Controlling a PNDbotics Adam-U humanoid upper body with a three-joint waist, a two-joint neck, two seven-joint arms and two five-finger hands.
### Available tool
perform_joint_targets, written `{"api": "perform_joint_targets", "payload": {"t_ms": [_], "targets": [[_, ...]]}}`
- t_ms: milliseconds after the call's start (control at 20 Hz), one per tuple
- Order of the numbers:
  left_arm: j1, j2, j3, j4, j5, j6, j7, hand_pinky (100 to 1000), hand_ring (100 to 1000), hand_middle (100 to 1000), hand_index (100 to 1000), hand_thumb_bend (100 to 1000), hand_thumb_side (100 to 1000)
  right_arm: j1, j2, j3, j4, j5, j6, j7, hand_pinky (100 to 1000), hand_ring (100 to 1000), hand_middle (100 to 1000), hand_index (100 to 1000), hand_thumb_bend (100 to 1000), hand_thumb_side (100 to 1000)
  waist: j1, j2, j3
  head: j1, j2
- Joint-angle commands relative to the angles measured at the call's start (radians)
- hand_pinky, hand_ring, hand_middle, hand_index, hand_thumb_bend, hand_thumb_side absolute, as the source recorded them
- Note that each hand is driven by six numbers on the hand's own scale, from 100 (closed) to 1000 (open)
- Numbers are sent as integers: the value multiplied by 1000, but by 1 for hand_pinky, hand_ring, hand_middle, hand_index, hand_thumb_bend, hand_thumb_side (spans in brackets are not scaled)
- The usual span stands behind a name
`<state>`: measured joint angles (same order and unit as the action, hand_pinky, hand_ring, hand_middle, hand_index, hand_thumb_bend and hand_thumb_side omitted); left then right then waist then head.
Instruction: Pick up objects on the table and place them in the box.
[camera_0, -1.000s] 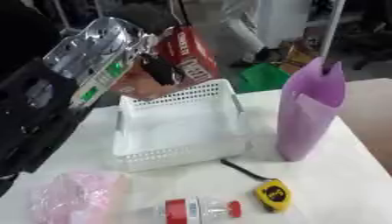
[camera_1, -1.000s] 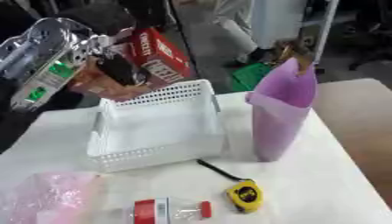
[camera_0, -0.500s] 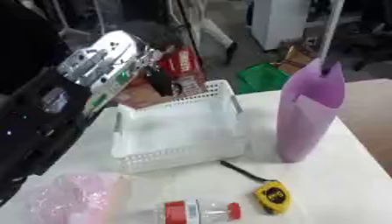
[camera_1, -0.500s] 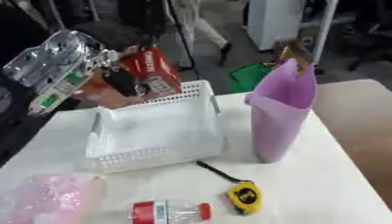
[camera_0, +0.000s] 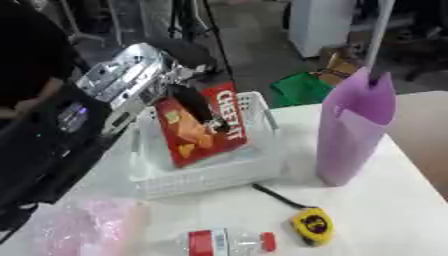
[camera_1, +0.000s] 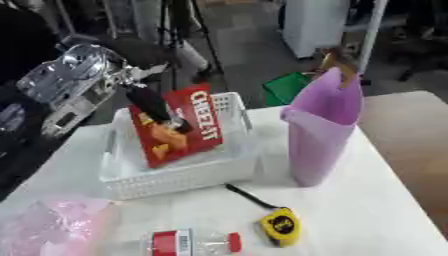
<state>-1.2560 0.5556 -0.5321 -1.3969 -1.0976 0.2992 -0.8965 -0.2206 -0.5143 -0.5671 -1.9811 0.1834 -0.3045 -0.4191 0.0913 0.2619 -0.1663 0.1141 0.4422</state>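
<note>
The red cracker box (camera_0: 203, 125) stands tilted inside the white basket (camera_0: 210, 175), leaning back toward the far left. The left hand (camera_0: 194, 102) holds it, with dark fingers curled over the front of the box. The basket sits on the white bench (camera_0: 385, 210). Just right of the basket stands a tall purple bag (camera_0: 353, 130). Nearer, a yellow tape measure (camera_0: 312, 225) lies on the bench with its black strap toward the basket. Left of it lies a small bottle with a red label (camera_0: 224, 242), and a pink plastic bag (camera_0: 83, 231) is at the near left.
</note>
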Motion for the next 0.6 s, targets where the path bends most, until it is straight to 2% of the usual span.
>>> {"api": "perform_joint_targets", "payload": {"t_ms": [50, 200, 250, 300, 450, 500, 550, 600], "targets": [[-27, 12, 11, -14, 5, 14, -11, 898, 1000, 1000, 1000, 755, 749, -11, -25, -8, -19, -4, -1, 2, 748, 757, 707, 690, 100, 797, -6, -16, -2, 2, -8], [-30, 13, 21, -31, 0, 22, -11, 887, 987, 1000, 1000, 677, 756, -11, -24, -7, -19, -3, 0, 1, 748, 757, 707, 690, 100, 796, -7, -19, -2, 2, -9], [-31, 16, 27, -43, -2, 23, -11, 887, 987, 1000, 1000, 677, 756, -11, -24, -7, -19, -3, 1, 1, 748, 757, 707, 690, 100, 796, -8, -20, -2, 1, -9], [-33, 20, 37, -59, -4, 25, -11, 881, 974, 1000, 1000, 620, 770, -11, -24, -7, -19, -3, 1, 0, 748, 757, 706, 690, 100, 795, -8, -22, -2, -1, -7], [-32, 36, 70, -118, -6, 31, -11, 878, 969, 1000, 1000, 582, 795, -8, -25, -8, -19, -1, 1, -3, 748, 757, 706, 690, 100, 795, -10, -24, 0, -6, -4], [-36, 45, 89, -145, -6, 35, -11, 873, 948, 975, 1000, 454, 904, -7, -25, -8, -19, 0, 2, -4, 748, 757, 706, 689, 100, 795, -10, -25, 2, -7, 0], [-35, 59, 115, -185, -2, 42, -11, 873, 948, 975, 1000, 454, 904, -6, -26, -10, -19, 1, 2, -6, 748, 757, 706, 689, 100, 795, -10, -25, 5, -8, 3], [-33, 74, 141, -227, 1, 49, -11, 874, 935, 958, 1000, 326, 1000, -5, -26, -11, -19, 2, 2, -8, 748, 757, 706, 689, 100, 796, -10, -26, 7, -8, 8]]}}
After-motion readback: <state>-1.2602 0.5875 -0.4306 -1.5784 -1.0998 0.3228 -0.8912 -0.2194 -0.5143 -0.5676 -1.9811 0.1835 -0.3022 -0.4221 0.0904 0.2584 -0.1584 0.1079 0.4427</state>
